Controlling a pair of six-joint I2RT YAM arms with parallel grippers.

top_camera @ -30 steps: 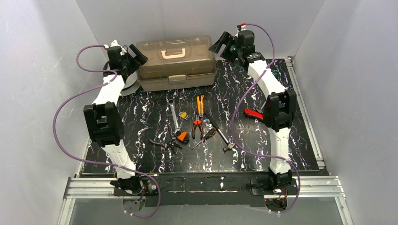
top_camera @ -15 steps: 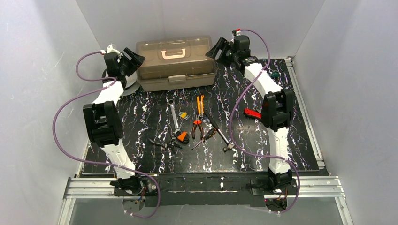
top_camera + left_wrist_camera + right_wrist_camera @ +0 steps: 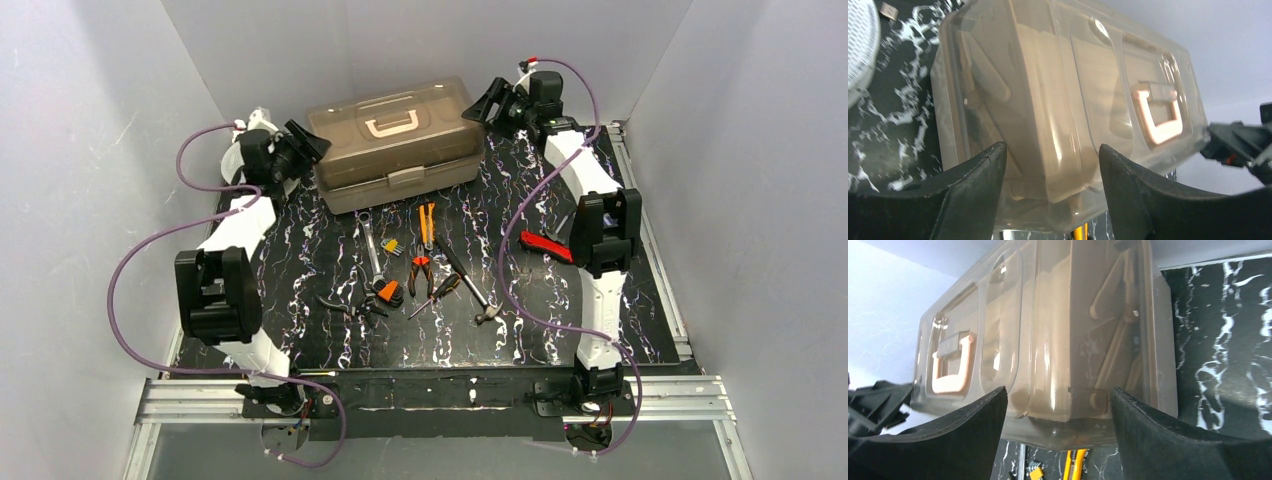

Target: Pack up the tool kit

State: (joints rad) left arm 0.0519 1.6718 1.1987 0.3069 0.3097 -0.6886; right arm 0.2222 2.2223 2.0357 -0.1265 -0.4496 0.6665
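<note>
Black marbled matting (image 3: pixel 310 250) covers the table inside a pale grey booth. On the far half of the mat sits the tan toolbox (image 3: pixel 395 150), turned slightly askew, its smoky translucent lid (image 3: pixel 1048 95) down and the cream handle (image 3: pixel 392 124) lying flat on top.

The left gripper (image 3: pixel 306 149) is at the box's left end and the right gripper (image 3: pixel 492 100) at its right end. Both have their jaws spread wide. Each wrist camera shows an end wall of the box framed between its two black fingers (image 3: pixel 973 435); whether any finger touches the plastic cannot be told.

Loose tools lie in a cluster on the mat in front of the box, well apart from both grippers: a wrench (image 3: pixel 372 240), orange pliers (image 3: pixel 427 222), a second pair of pliers (image 3: pixel 419 272) and a hammer (image 3: pixel 468 288). The red knife (image 3: pixel 540 245) lies off to the right, beside the right arm's elbow.

A pale round mesh-faced object (image 3: pixel 858 45) shows at the corner of the left wrist view, near the box's end.
</note>
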